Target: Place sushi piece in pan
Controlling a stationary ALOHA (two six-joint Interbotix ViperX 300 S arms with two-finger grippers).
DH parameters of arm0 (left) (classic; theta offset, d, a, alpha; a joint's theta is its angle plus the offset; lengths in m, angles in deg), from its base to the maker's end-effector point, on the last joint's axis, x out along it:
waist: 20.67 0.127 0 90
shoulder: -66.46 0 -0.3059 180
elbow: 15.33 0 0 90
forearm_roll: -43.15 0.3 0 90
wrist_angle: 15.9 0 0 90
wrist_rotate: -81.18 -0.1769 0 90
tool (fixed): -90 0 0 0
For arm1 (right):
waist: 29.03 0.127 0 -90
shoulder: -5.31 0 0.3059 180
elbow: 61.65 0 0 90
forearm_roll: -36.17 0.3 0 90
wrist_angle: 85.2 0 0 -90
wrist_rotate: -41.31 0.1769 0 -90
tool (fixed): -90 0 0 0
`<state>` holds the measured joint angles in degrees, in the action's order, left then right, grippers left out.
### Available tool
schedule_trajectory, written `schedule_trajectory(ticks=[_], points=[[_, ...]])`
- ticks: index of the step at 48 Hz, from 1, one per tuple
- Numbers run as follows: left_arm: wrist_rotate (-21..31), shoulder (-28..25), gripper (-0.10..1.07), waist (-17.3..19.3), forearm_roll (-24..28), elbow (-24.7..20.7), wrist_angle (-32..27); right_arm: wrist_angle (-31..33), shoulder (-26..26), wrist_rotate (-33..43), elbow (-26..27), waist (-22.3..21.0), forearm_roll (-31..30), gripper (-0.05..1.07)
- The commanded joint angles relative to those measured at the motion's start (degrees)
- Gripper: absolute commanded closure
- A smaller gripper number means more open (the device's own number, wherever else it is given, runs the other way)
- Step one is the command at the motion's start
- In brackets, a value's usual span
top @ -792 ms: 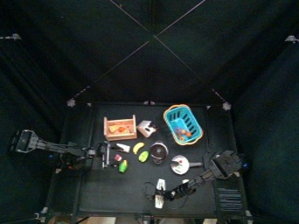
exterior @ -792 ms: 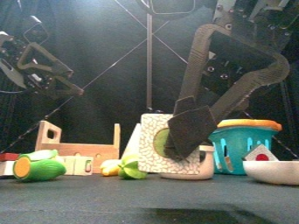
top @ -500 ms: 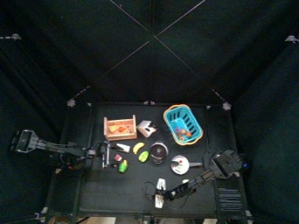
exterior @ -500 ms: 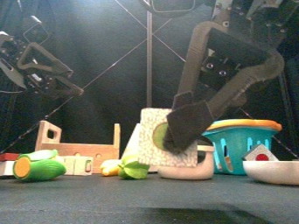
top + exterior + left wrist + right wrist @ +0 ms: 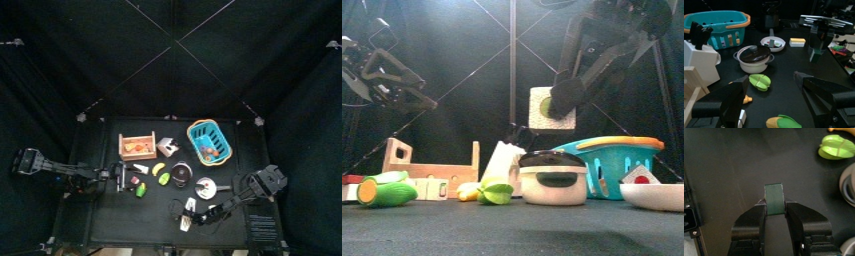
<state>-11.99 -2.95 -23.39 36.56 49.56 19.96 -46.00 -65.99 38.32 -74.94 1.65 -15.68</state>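
Lifted since a moment ago, the right gripper (image 5: 560, 95) now hangs well above the table instead of low in front of the lidded pot (image 5: 553, 180), and the sushi piece (image 5: 549, 108) has gone up with it. Its jaws pinch the sushi piece (image 5: 774, 198) by its two flat sides, dark edge showing between them, while the pan (image 5: 203, 186) sits on the table below the gripper and off to one side, untouched. Far to the gripper's other side, the left gripper (image 5: 771, 92) rests over the table with jaws spread wide on nothing.
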Motion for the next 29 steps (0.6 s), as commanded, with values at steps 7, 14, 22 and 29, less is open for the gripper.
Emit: schedule_trajectory(ticks=[7, 14, 22, 29], points=[[0.0, 0.0, -0.06, -0.09, 0.09, -0.53, 0.26, 5.89, -7.03, 0.62, -2.81, -0.26, 2.64, 0.53], [0.0, 0.0, -0.06, -0.09, 0.09, -0.53, 0.35, 9.49, -10.63, 0.97, -5.27, -0.44, 5.1, 0.53], [0.0, 0.0, -0.06, -0.09, 0.09, -0.53, 0.26, 11.95, -13.97, 4.31, -8.7, -0.7, 5.45, 0.53], [0.09, 0.0, -0.06, -0.09, 0.09, -0.53, 0.26, 13.27, -17.93, 10.55, -13.54, -0.7, 5.8, 0.53]])
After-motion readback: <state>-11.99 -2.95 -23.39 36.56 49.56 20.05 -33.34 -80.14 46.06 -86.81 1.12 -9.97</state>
